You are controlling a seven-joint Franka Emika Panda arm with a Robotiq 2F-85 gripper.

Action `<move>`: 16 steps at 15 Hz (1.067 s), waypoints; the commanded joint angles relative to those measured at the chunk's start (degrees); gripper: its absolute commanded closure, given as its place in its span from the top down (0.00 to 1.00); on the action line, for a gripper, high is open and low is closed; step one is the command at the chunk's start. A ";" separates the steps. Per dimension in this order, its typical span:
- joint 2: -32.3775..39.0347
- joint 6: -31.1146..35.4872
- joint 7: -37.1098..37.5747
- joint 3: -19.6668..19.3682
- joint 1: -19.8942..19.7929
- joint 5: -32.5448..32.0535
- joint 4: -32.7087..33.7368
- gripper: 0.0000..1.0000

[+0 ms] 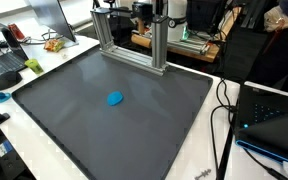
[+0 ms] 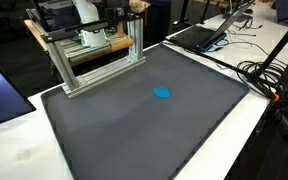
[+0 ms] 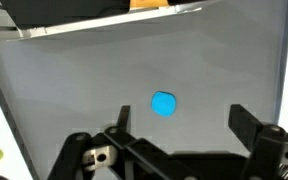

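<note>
A small round blue object (image 1: 115, 98) (image 2: 161, 93) lies alone near the middle of a dark grey mat (image 1: 74, 120) (image 2: 134, 130). In the wrist view the blue object (image 3: 163, 103) sits on the mat well below my gripper (image 3: 184, 120), closer to the left finger than to the right. The jaws stand wide apart and the two dark fingers (image 3: 246, 122) have nothing between them. The gripper hangs high over the mat and touches nothing. I cannot make it out in either exterior view.
An aluminium frame (image 1: 134, 40) (image 2: 94, 55) stands at the mat's far edge. An open laptop (image 1: 274, 115) (image 2: 199, 35) and black cables (image 1: 224, 110) (image 2: 264, 75) lie beside the mat. Small items, among them a green object (image 1: 32, 66), sit on the white table.
</note>
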 commanded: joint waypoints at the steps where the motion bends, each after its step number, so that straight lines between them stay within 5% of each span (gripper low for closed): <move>1: 6.52 -2.53 0.03 1.25 1.07 -2.99 9.35 1.00; 10: 16.63 -5.78 0.14 2.95 4.33 -7.75 23.42 1.00; 16: 16.69 -3.71 0.06 2.55 4.70 -6.79 22.47 1.00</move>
